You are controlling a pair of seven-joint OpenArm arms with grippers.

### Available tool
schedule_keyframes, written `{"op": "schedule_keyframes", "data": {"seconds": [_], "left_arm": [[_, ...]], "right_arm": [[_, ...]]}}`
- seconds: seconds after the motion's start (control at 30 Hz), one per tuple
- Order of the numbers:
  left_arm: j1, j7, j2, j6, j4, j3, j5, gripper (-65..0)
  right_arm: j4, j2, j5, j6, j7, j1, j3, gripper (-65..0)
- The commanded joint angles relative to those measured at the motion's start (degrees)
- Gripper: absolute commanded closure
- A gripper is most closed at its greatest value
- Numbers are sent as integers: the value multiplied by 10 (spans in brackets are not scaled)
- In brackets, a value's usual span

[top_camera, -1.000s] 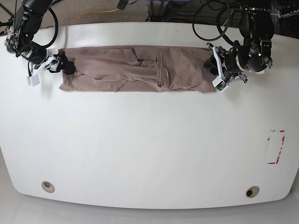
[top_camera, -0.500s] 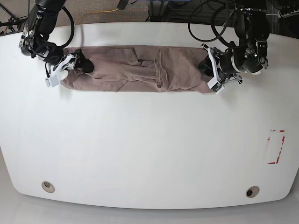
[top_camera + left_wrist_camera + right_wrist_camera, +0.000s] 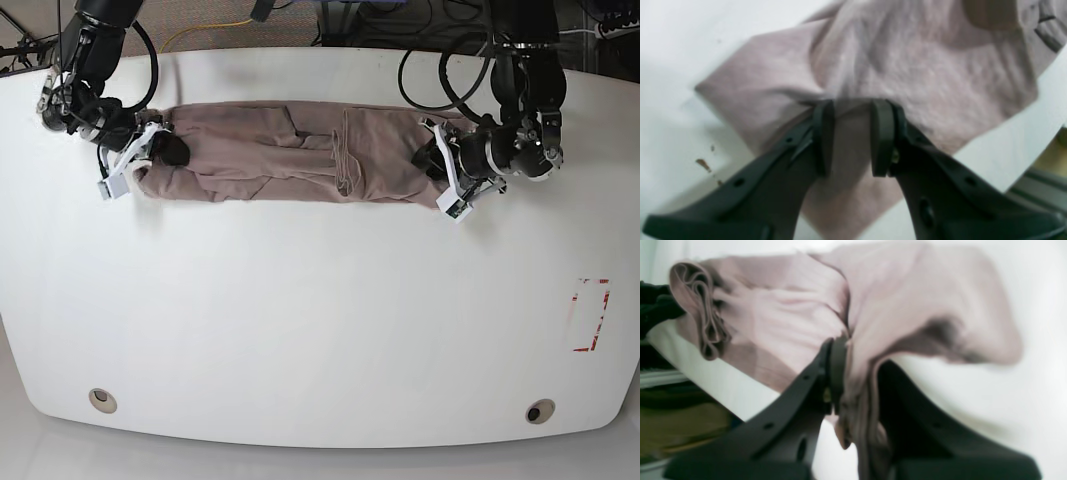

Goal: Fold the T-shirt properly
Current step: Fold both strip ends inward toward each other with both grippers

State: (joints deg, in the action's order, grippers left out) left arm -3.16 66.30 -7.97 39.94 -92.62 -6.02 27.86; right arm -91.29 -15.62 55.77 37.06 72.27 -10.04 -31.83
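The mauve-brown T-shirt [image 3: 300, 150] lies as a long, rumpled band across the far part of the white table [image 3: 320, 320]. My right gripper [image 3: 165, 150] is at the band's left end. In the right wrist view this gripper [image 3: 858, 360] is shut on a bunched layer of the T-shirt [image 3: 913, 296], which hangs between its black fingers [image 3: 836, 373]. My left gripper [image 3: 440, 165] is at the band's right end. In the left wrist view it [image 3: 848, 110] holds the T-shirt [image 3: 907, 66] edge between its pads [image 3: 882, 133], the cloth tenting at the tips.
A red-marked patch [image 3: 590, 315] sits near the table's right edge. Two round holes [image 3: 102, 400] [image 3: 540, 411] lie near the front edge. Cables [image 3: 215, 25] run behind the far edge.
Both grippers slid inward along the band, but the shirt's ends stayed about where they were. The right gripper's jaws closed onto the left end. The left gripper's jaws kept their gap.
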Motion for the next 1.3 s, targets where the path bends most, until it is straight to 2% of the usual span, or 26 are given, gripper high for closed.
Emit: {"op": "schedule_keyframes", "data": {"seconds": [0.0, 0.17, 0.27, 0.4, 0.5, 0.67, 0.8, 0.93, 1.07, 1.27], "left_arm": [[15, -7, 13, 1, 10, -1, 3, -162], [43, -8, 38, 1, 49, 1, 3, -162], [57, -8, 55, 1, 70, 15, 3, -162], [62, -9, 78, 1, 89, 26, 1, -162], [76, -9, 98, 1, 94, 38, -24, -162], [79, -9, 120, 1, 94, 51, -46, -164], [79, -9, 138, 1, 94, 51, -46, -164], [79, -9, 152, 1, 95, 51, -46, -164], [80, -9, 155, 1, 96, 52, -46, -164], [80, -27, 156, 1, 115, 52, -43, -164]], "right_arm": [[-61, -10, 19, -9, 11, -4, -4, 0], [-165, -4, 19, -12, 41, -6, -1, 0], [-214, 13, 34, -13, 62, -6, -2, 0], [-220, 22, 94, -13, 77, -4, 1, 0], [-220, 33, 136, -13, 77, -1, 9, 0], [-220, 53, 159, -13, 77, 14, 45, 0], [-221, 84, 171, -12, 77, 16, 76, 0], [-219, 108, 170, -13, 76, 32, 99, 0], [-218, 131, 142, -13, 76, 40, 117, 0], [-218, 143, 100, -13, 75, 60, 150, 0]]}}
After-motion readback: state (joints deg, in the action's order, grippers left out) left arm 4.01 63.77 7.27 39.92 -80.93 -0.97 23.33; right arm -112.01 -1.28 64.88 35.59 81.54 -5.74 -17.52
